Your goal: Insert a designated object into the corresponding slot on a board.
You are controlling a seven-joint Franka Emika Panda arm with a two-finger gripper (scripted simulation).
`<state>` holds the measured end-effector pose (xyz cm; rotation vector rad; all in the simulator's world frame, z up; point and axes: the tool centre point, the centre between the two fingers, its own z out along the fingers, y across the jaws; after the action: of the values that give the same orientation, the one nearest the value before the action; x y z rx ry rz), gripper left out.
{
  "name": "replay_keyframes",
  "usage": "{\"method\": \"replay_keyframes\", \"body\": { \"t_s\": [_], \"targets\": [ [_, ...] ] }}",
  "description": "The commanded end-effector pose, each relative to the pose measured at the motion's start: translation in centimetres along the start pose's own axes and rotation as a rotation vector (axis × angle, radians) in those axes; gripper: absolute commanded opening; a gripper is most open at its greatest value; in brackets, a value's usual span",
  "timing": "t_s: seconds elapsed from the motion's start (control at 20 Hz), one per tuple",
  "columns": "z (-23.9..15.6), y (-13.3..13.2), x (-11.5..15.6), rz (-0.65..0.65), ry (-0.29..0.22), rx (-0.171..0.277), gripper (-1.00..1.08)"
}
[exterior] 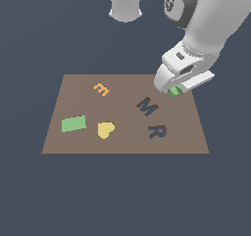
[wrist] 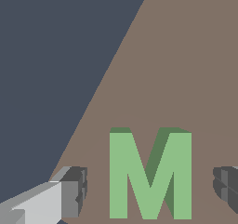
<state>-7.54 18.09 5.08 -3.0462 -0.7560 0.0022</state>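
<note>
The green M block lies flat on the brown board near its far corner on the exterior view's right, and shows there as a small green patch under the hand. My gripper is open and straddles the block, with one finger on each side and a clear gap between each pad and the block. In the exterior view the gripper is low over the board. The dark M-shaped slot is empty, a short way from the block toward the board's middle.
A dark R-shaped recess sits close to the M slot. An orange E, a flat green rectangle and a yellow heart lie on the board's other half. The board's edge runs close to the block.
</note>
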Motion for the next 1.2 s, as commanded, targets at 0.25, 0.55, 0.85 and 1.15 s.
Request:
{"method": "replay_keyframes", "body": {
  "t_s": [0.25,0.55,0.85,1.15],
  "targets": [
    [0.1,0.0,0.0,-0.001,0.001,-0.003,1.0],
    [0.7,-0.1,0.0,-0.003,0.001,-0.003,1.0],
    [2.1,0.0,0.0,-0.001,0.001,-0.003,1.0],
    [2.1,0.0,0.0,-0.001,0.001,-0.003,-1.0]
  ]
}}
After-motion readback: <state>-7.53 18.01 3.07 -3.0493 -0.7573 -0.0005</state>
